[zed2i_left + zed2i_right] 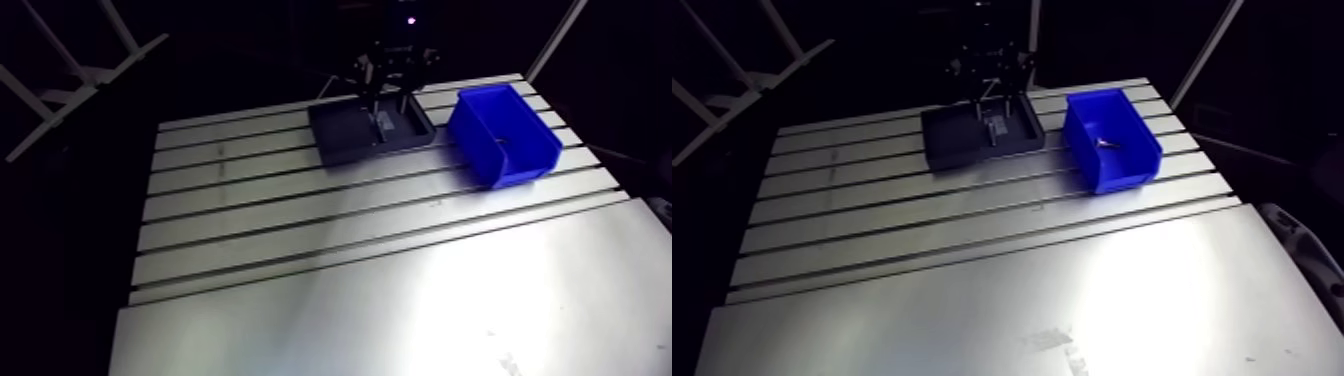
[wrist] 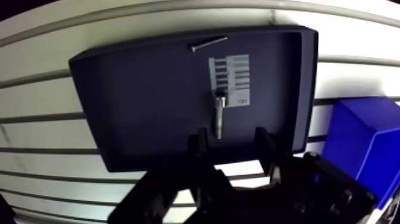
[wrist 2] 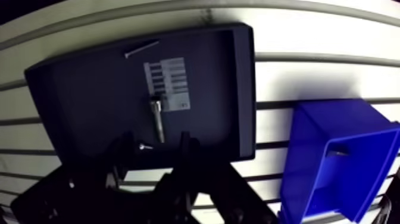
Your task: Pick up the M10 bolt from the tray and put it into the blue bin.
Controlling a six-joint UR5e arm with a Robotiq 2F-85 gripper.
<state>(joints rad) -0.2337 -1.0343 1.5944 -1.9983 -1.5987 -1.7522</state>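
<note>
A silver M10 bolt [image 2: 219, 116] lies on the floor of the dark tray [image 2: 143, 101], its head touching a white label [image 2: 232, 74]. My gripper [image 2: 231, 140] hangs above the tray, open, with the bolt's near end showing in the gap between the two fingertips and nothing gripped. The blue bin [image 3: 339, 161] stands on the table just beside the tray. In the arm view the gripper [image 1: 385, 95] is over the tray [image 1: 345, 140], and the bin [image 1: 500, 130] sits to its right.
A thin long screw [image 2: 209, 43] lies by the tray's far wall, and a small screw [image 3: 141, 146] lies close to one finger. Something small and metallic [image 1: 1104, 142] rests inside the bin. The slotted table [image 1: 300, 250] stretches out in front.
</note>
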